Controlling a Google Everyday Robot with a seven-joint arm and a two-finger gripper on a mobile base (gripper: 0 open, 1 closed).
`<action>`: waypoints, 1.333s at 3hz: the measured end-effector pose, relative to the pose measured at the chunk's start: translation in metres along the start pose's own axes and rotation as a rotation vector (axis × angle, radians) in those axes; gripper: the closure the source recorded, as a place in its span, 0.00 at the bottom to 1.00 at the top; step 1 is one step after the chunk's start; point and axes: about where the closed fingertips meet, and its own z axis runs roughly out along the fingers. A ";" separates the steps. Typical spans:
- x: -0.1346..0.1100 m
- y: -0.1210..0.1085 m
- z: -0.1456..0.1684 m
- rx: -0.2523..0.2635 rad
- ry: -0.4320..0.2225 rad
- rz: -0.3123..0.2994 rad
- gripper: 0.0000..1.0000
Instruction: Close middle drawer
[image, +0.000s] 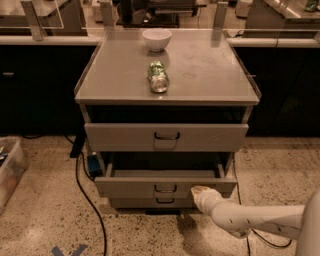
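Note:
The grey cabinet (167, 75) has three drawers. The middle drawer (165, 185) is pulled out partway, with a flat grey front and a small dark loop handle (165, 189) at centre. The top drawer (166, 136) is slightly out. The lowest drawer (155, 202) shows just below. My gripper (199, 192) is at the end of the white arm (250, 217) that enters from the lower right. Its tip is against the right part of the middle drawer's front, right of the handle.
A white bowl (157, 39) and a green can (158, 76) lying on its side rest on the cabinet top. A black cable (87, 197) runs over the speckled floor at left. A clear bin (9, 170) stands at the left edge. Dark counters stand behind.

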 end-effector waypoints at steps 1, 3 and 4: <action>-0.005 -0.018 0.014 0.083 -0.038 0.026 1.00; -0.009 -0.020 0.016 0.034 -0.029 0.079 1.00; -0.026 -0.035 0.023 -0.030 -0.040 0.141 1.00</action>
